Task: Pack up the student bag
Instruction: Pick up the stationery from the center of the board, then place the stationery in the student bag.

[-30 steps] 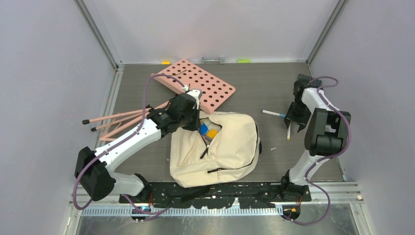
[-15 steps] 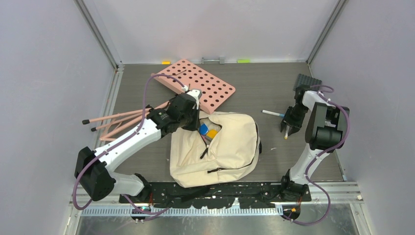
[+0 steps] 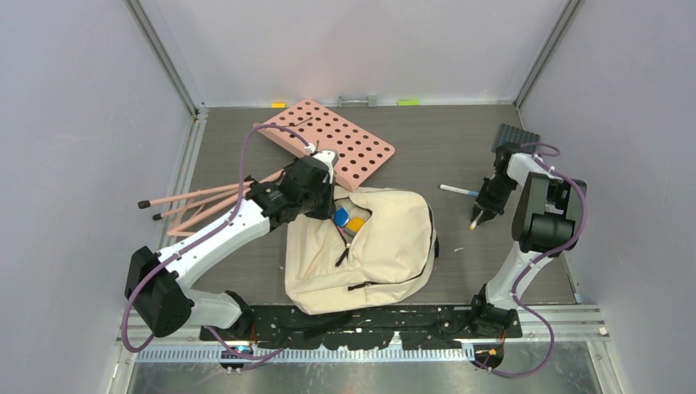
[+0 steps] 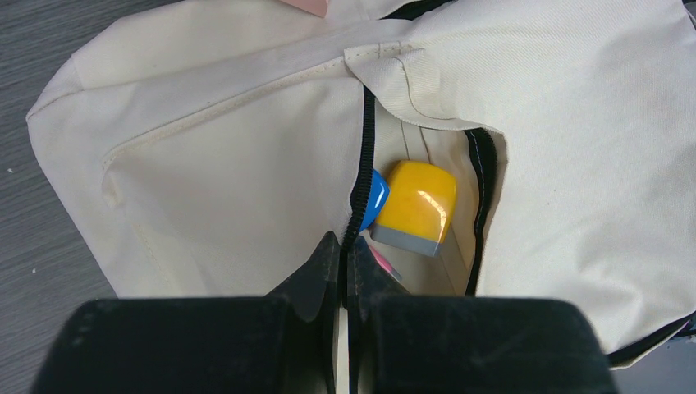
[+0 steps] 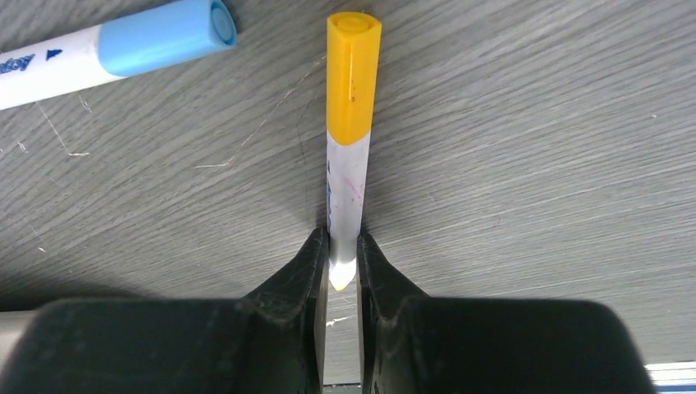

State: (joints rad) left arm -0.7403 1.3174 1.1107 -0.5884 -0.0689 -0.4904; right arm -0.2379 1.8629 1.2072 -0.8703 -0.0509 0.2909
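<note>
The student bag (image 3: 386, 250) lies in the middle of the table, cream fabric with its black zipper open. Inside the opening show a yellow block (image 4: 414, 205), a blue item (image 4: 376, 197) and something pink. My left gripper (image 4: 346, 246) is shut on the bag's (image 4: 230, 164) zipper edge at the back left of the opening; from above it (image 3: 328, 201) sits at the bag's top left corner. My right gripper (image 5: 343, 246) is shut on the white end of a yellow-capped marker (image 5: 351, 123) lying on the table right of the bag; the top view shows this gripper (image 3: 483, 212) low over it.
A blue-capped marker (image 5: 123, 45) lies just beyond the yellow one, seen from above as a blue-capped marker (image 3: 458, 190). A pink perforated board (image 3: 336, 139) lies behind the bag, pink rods (image 3: 205, 201) at the left, a black ridged block (image 3: 515, 134) at the back right.
My right gripper has come down over the yellow-capped marker and its jaws have shut on it. The left gripper and the bag have not moved.
</note>
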